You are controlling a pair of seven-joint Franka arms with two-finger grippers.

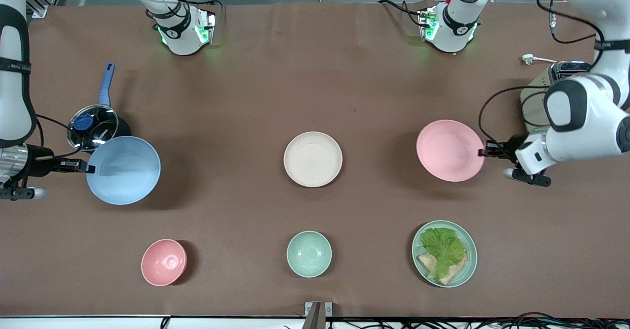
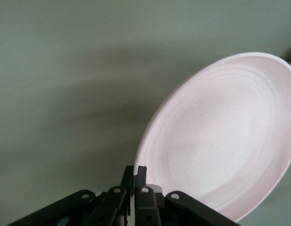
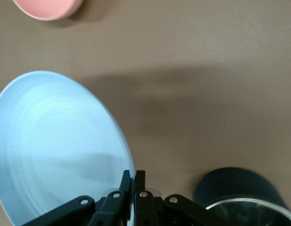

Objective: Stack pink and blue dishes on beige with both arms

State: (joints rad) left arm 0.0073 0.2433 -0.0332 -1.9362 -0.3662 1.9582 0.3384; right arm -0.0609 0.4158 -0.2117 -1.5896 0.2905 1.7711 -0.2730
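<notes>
The beige plate [image 1: 313,159] lies flat at the table's middle. A pale pink plate [image 1: 450,150] hangs tilted above the table toward the left arm's end, its rim pinched by my left gripper [image 1: 484,152], which is shut on it; the same pink plate [image 2: 225,150] fills the left wrist view, the left gripper [image 2: 134,173] clamping its edge. A light blue plate [image 1: 123,170] hangs tilted toward the right arm's end, my right gripper [image 1: 90,168] shut on its rim. In the right wrist view the blue plate [image 3: 55,150] sits in the right gripper [image 3: 134,178].
A dark pot with glass lid and blue handle [image 1: 94,124] stands beside the blue plate. Nearer the camera sit a small pink bowl [image 1: 164,262], a mint-green bowl [image 1: 309,253] and a mint plate with lettuce and bread [image 1: 444,253]. A toaster [image 1: 551,87] stands by the left arm.
</notes>
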